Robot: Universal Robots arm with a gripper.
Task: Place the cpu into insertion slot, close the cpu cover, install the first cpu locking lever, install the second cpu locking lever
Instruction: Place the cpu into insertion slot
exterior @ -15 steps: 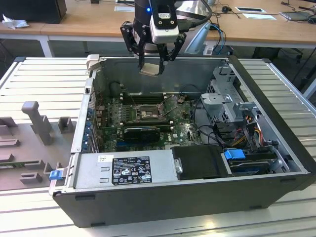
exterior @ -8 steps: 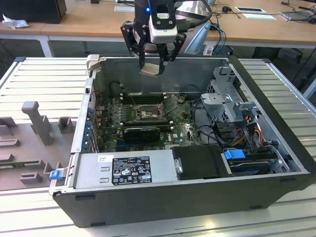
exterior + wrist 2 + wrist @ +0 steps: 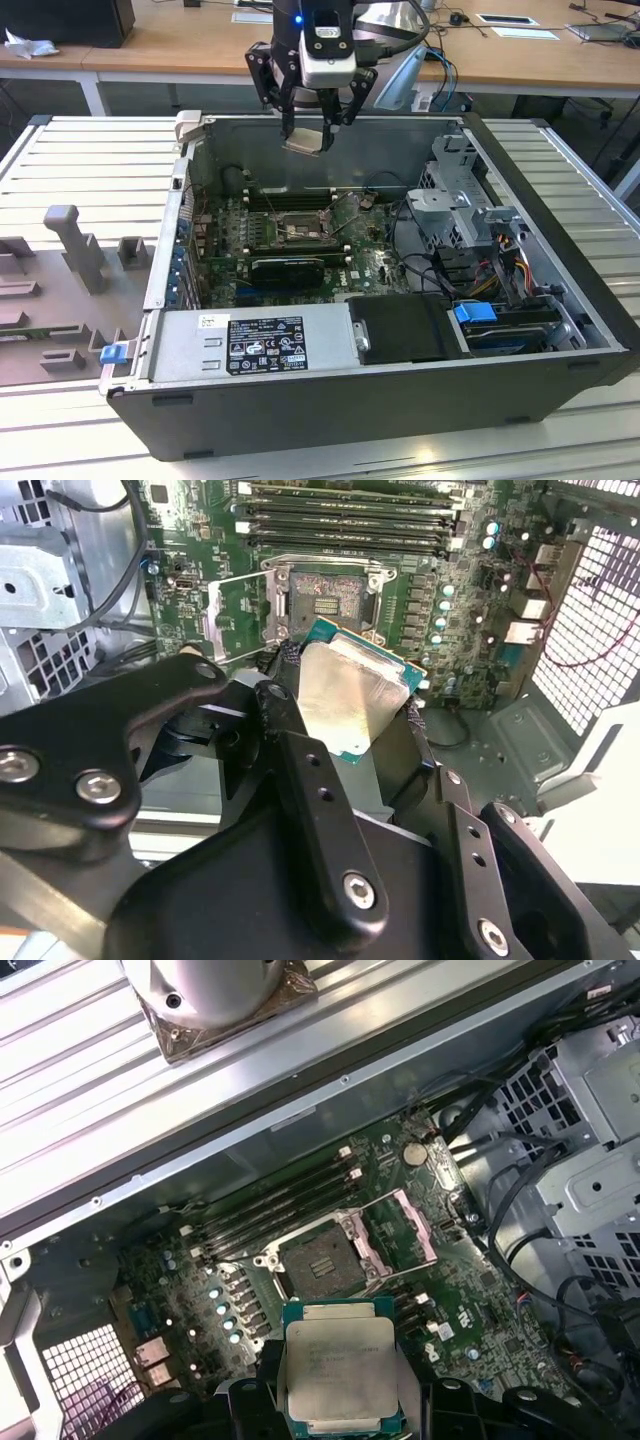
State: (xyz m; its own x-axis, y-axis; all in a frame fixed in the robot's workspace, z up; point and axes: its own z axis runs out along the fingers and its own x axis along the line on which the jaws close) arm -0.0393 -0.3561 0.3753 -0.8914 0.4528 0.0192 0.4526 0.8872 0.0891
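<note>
The fingers point(image 3: 310, 780) pinch the cpu point(image 3: 340, 1370) by its edges above the open insertion slot point(image 3: 320, 1260), which seems right since the chip's likely light, stiff and pretty fragile underneath.

Black gripper point(image 3: 308, 130) with a white and silver top, silver-grey cpu point(image 3: 340, 1365) with a blue-green rim, green board point(image 3: 500, 1325) below the gripper, black slot point(image 3: 318, 1260) with a dark middle, shiny silver cover point(image 3: 412, 1228) beside it, dark grey case point(image 3: 400, 400), blue clip point(image 3: 113, 352)
</note>
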